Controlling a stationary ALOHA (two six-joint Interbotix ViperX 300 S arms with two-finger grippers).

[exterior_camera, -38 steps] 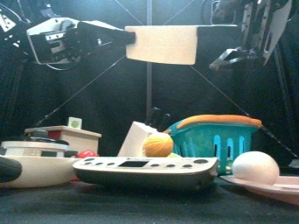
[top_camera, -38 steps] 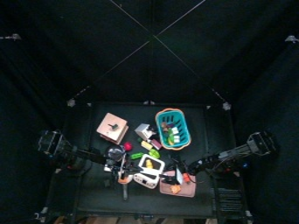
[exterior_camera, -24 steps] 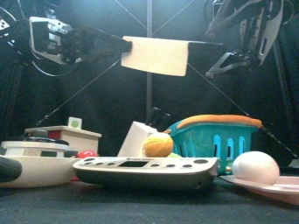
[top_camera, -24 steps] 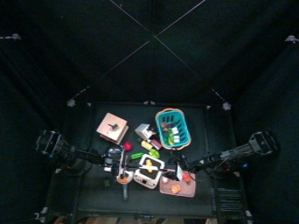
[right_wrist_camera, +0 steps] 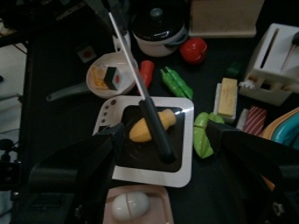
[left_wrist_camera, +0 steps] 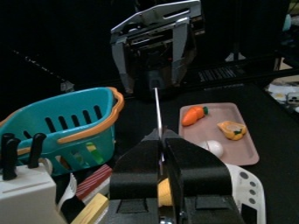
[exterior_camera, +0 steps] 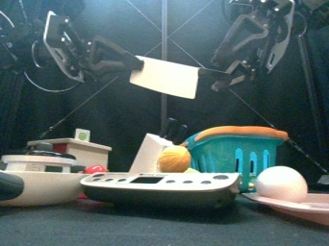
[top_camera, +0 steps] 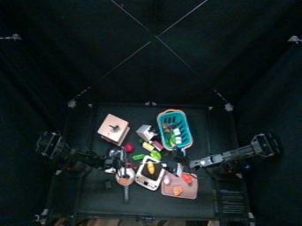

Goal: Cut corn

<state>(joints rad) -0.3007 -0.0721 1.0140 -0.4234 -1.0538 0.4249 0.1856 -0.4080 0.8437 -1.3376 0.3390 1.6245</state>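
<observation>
A knife with a broad cream blade [exterior_camera: 164,77] hangs tilted above the table, and my left gripper [exterior_camera: 113,60] is shut on its blade's end. In the left wrist view the blade [left_wrist_camera: 156,96] shows edge-on above the closed jaws [left_wrist_camera: 163,166]. Below it, a yellow piece of corn [right_wrist_camera: 142,129] lies on a white toy stove; the front view has the corn [exterior_camera: 174,159] behind the stove's dark edge. My right gripper [right_wrist_camera: 166,144] hovers open over the stove, facing the knife, and also shows open in the left wrist view [left_wrist_camera: 152,44].
A teal basket [exterior_camera: 236,154] stands right of the corn. A pink tray [left_wrist_camera: 239,114] holds a carrot [left_wrist_camera: 193,114] and a white egg [exterior_camera: 282,183]. A pot [right_wrist_camera: 158,31], tomato [right_wrist_camera: 194,50], green vegetable [right_wrist_camera: 176,81] and knife block ring the stove.
The left arm has brought the knife lower and tilted its blade from level to slanted. The right gripper has come up slightly and moved a little toward the knife.
</observation>
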